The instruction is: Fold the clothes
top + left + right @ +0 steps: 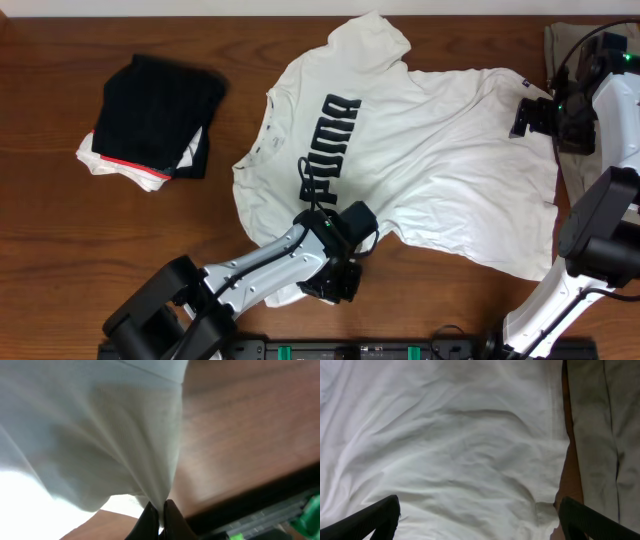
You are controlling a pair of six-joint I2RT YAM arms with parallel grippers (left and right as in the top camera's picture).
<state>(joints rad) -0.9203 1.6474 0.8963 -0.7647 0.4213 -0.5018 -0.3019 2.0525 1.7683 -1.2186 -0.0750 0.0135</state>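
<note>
The clothes are a white T-shirt (440, 150) with black block lettering (330, 145), spread across the middle and right of the wooden table. My left gripper (338, 282) is at the shirt's near edge, below the lettering. Its jaws are shut on a pinch of the white cloth (150, 460), which rises from them in a taut fold. My right gripper (527, 117) hovers over the shirt's far right hem corner, beside the small black tag (524, 84). It is open, its fingers (375, 519) spread wide above the white fabric (450, 445), holding nothing.
A black folded garment with a red edge (155, 120) lies at the left on some white cloth. An olive-grey cloth (602, 435) lies flat at the right table edge, just beyond the shirt's hem. Bare wood (120, 240) shows at the near left.
</note>
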